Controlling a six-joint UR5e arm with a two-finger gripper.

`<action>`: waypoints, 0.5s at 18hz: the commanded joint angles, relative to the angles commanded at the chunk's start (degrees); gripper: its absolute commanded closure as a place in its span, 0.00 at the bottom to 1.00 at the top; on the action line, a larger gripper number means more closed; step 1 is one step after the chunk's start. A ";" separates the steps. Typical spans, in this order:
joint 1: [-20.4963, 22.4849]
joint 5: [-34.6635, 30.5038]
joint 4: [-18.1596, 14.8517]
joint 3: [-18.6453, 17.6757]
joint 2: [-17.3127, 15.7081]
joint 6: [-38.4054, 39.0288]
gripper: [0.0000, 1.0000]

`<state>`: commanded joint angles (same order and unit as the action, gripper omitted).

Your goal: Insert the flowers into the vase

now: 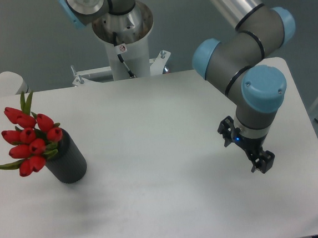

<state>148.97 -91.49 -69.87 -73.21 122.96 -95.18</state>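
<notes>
The flowers (28,137), a bunch of red tulips with green leaves, stand in the mouth of the black vase (68,160) at the left of the white table. The vase leans a little, with the buds spilling up and to the left over its rim. The stems are hidden inside it. My gripper (244,151) hangs well above the table at the right, far from the vase. Its fingers are spread apart and hold nothing.
The white table (153,181) ends close to the gripper on the right and at the front. The arm's base column (123,36) stands behind the table's far edge. A white rounded object (2,82) sits at the far left corner.
</notes>
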 joint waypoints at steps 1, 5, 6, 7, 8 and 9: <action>0.00 -0.26 0.26 0.00 0.26 -0.17 0.00; 0.09 -1.14 0.44 0.53 0.88 -3.16 0.00; 0.09 -1.14 0.44 0.53 0.97 -3.25 0.00; 0.00 -1.14 0.44 0.53 0.97 -3.25 0.00; 0.09 -1.14 0.44 0.53 0.97 -3.25 0.00; 0.09 -1.14 0.44 0.53 0.97 -3.25 0.00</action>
<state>149.06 -92.64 -69.43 -72.69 123.93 -98.44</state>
